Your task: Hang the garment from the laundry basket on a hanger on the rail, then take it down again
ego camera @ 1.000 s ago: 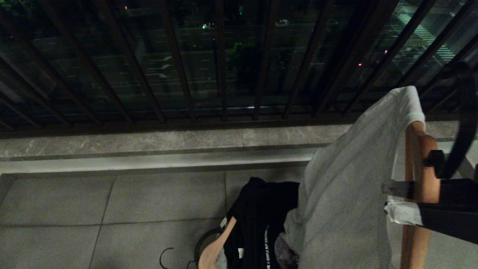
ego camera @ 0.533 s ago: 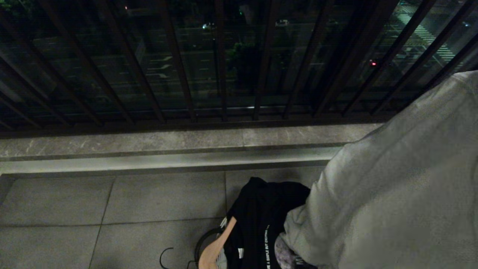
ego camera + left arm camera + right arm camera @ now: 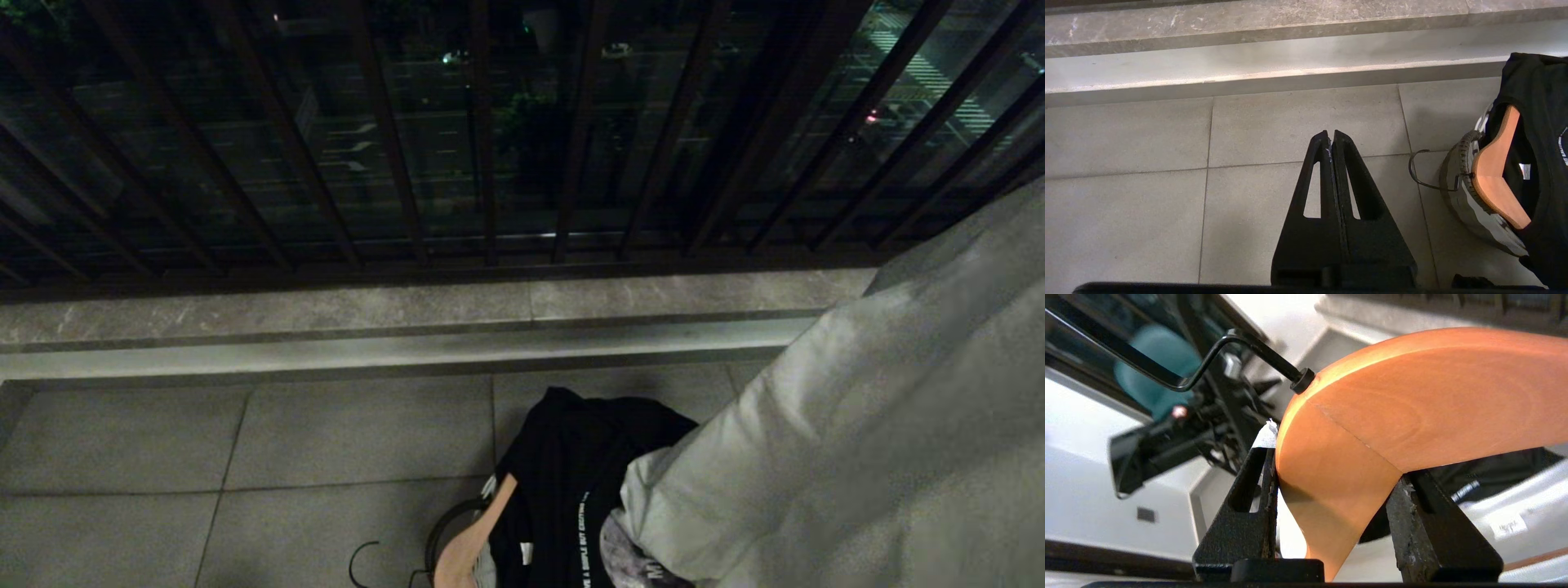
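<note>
At right, right gripper (image 3: 1331, 473) jaws clamp wooden hanger (image 3: 1412, 412) carrying white garment (image 3: 882, 457), seemingly above laundry basket (image 3: 1457, 196); left gripper (image 3: 1331, 136) jaws closed over floor (image 3: 1147, 183).

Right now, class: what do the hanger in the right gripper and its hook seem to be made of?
Hanger: looks like smooth, orange-toned wood; faint grain rings and a joint line show. Hook: seemingly bent dark metal rod, thin with a slight sheen. The right gripper clamps the hanger.
</note>
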You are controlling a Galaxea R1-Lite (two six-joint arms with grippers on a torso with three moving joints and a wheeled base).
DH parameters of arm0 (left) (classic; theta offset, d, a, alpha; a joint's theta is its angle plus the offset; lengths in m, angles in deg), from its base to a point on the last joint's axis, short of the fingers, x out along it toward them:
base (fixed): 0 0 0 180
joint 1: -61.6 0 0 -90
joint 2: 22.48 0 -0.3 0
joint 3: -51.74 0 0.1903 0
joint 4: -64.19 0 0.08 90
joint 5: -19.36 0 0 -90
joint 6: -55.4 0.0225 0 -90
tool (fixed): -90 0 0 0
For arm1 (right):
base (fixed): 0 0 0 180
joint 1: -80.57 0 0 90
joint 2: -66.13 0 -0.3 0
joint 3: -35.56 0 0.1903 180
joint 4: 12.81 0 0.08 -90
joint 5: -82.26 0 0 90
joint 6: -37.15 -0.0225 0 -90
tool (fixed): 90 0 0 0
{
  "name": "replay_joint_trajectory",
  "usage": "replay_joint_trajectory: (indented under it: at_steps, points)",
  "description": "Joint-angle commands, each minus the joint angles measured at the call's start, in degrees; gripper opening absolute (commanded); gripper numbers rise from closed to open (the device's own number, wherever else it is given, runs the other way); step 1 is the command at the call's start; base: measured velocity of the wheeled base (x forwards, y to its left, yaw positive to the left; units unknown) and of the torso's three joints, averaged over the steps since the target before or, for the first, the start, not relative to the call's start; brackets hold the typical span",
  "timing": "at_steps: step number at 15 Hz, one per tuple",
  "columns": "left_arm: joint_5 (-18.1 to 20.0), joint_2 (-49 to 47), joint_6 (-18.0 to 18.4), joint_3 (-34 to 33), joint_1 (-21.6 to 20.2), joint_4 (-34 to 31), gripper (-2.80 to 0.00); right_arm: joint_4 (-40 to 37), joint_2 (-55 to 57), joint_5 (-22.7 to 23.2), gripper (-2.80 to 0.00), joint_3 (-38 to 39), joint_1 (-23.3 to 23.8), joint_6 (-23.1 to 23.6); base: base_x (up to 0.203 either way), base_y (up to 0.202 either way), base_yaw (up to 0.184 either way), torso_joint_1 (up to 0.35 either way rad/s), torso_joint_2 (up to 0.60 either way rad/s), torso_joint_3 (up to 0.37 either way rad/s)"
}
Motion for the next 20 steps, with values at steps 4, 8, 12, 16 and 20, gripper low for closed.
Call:
replay_joint_trajectory:
  at_steps: [4, 8, 12, 16, 20]
  points:
    - [0.0, 0.0, 0.0, -0.1, 0.0, 0.0, -2.80, -0.1, -1.7, 0.1, -2.80, -1.9, 1.4, -0.6, 0.000, 0.000, 0.000, 0.000, 0.00, 0.000]
    - [0.0, 0.0, 0.0, -0.1, 0.0, 0.0, -2.80, 0.0, -1.5, -0.3, -2.80, -2.9, 2.2, -0.7, 0.000, 0.000, 0.000, 0.000, 0.00, 0.000]
    - [0.0, 0.0, 0.0, -0.1, 0.0, 0.0, -2.80, 0.1, -1.4, -1.8, -2.80, -3.5, 2.3, -0.6, 0.000, 0.000, 0.000, 0.000, 0.00, 0.000]
    - [0.0, 0.0, 0.0, -0.1, 0.0, 0.0, -2.80, 0.1, -1.4, -2.5, -2.80, -3.3, 2.3, -0.5, 0.000, 0.000, 0.000, 0.000, 0.00, 0.000]
    - [0.0, 0.0, 0.0, -0.1, 0.0, 0.0, -2.80, 0.9, -1.2, -2.6, -2.80, -3.2, 2.2, -0.2, 0.000, 0.000, 0.000, 0.000, 0.00, 0.000]
